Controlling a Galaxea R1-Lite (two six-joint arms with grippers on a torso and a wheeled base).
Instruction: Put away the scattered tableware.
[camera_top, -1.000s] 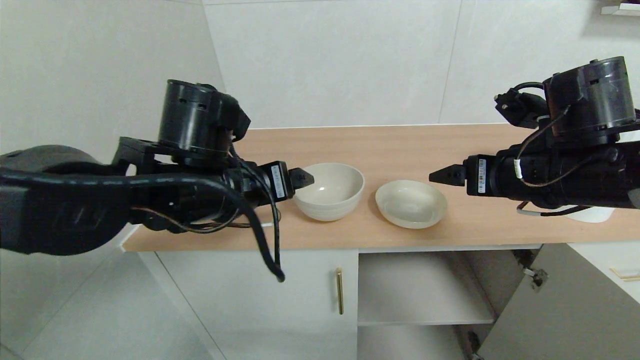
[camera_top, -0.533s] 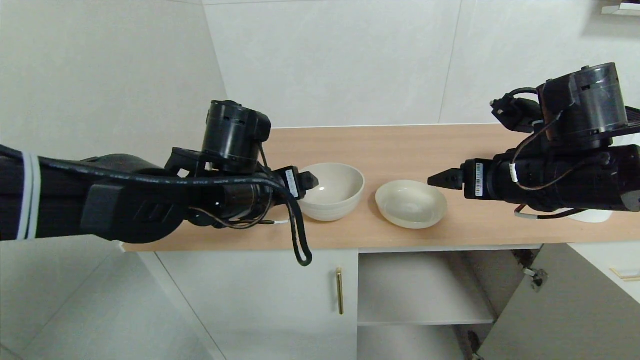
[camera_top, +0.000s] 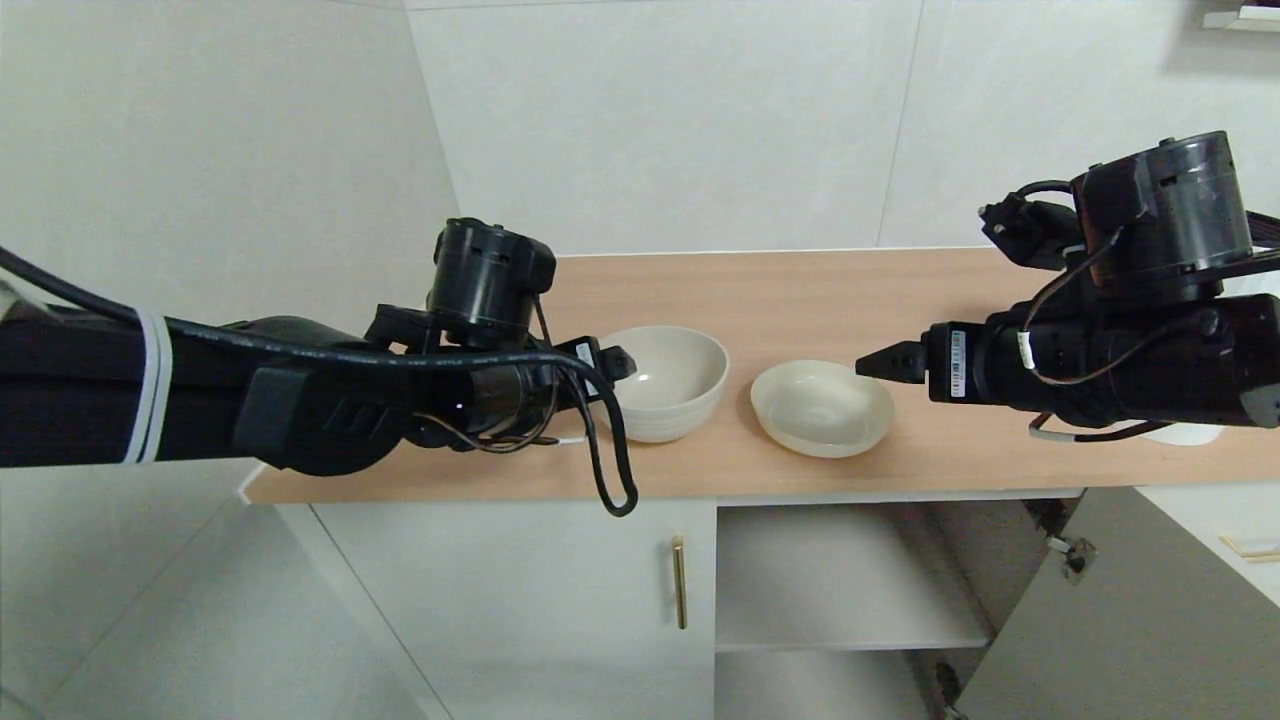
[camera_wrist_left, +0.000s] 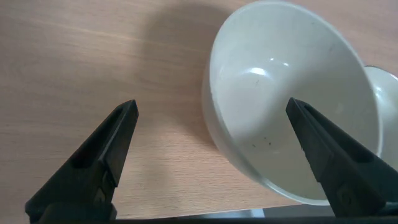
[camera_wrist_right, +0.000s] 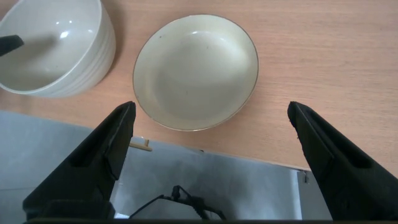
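**Poised beside two glazed bowls, fingers wide**

Hovering over the light wooden counter (camera_top: 800, 290) with left gripper (camera_wrist_left: 210, 109) spread wide; deep cream ribbed ceramic bowl (camera_top: 665, 385) just ahead, near wall between the fingertips, no contact visible. Likewise parted on right gripper (camera_wrist_right: 210, 109), with shallow off-white glazed dish (camera_top: 822, 408) just ahead of and below the tips, apart. Probably stiff, slick, chippable, moderately heavy. Best pinched across the rim, one finger inside, one outside, firmly but not hard. Little to bite on that low dish lip.
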